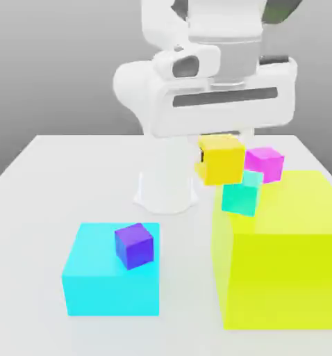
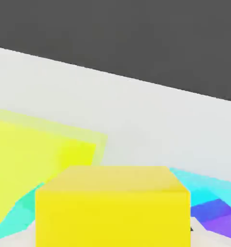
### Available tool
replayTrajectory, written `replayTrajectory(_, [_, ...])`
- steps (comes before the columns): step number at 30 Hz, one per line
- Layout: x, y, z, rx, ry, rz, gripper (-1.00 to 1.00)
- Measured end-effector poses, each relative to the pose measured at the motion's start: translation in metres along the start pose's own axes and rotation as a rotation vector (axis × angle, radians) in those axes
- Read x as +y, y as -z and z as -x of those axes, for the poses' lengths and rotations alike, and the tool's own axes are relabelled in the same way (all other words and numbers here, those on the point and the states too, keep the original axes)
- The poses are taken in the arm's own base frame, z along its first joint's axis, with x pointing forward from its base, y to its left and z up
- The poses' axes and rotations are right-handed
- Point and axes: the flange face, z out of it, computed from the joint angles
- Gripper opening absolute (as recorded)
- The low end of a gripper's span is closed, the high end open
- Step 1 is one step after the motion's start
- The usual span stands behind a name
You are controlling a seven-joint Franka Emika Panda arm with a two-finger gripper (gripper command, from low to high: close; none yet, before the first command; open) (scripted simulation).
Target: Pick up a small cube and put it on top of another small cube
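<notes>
Bright yellow and plain, the small cube lay closest to the hand camera, raised above the surface with the claw closed firmly on it. Lifting looked done; setting it on another small cube and letting go remained. Its faces were flat, its edges crisp. In the exterior view, it overlapped the teal cube, near the magenta cube and large yellow-green block; a violet cube sat on the cyan block.

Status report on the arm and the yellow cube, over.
Hand closed on yellow cube. Cube held up, not yet set on another. Teal cube and magenta cube close by.
</notes>
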Motion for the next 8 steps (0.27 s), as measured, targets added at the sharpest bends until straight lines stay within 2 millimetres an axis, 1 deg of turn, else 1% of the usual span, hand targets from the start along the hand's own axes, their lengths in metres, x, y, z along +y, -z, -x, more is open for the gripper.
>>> replayTrajectory(1, [-0.005, 0.001, 0.012, 0.001, 0.049, 0.003, -1.00])
replayTrajectory(2, [-0.007, -0.006, 0.017, 0.002, 0.074, 0.005, -1.00])
replayTrajectory(5, [-0.009, -0.044, 0.022, 0.003, 0.095, 0.006, -1.00])
replayTrajectory(6, [-0.009, -0.052, 0.023, 0.003, 0.096, 0.006, 1.00])
replayTrajectory(8, [-0.009, -0.052, 0.023, 0.003, 0.096, 0.006, 1.00])
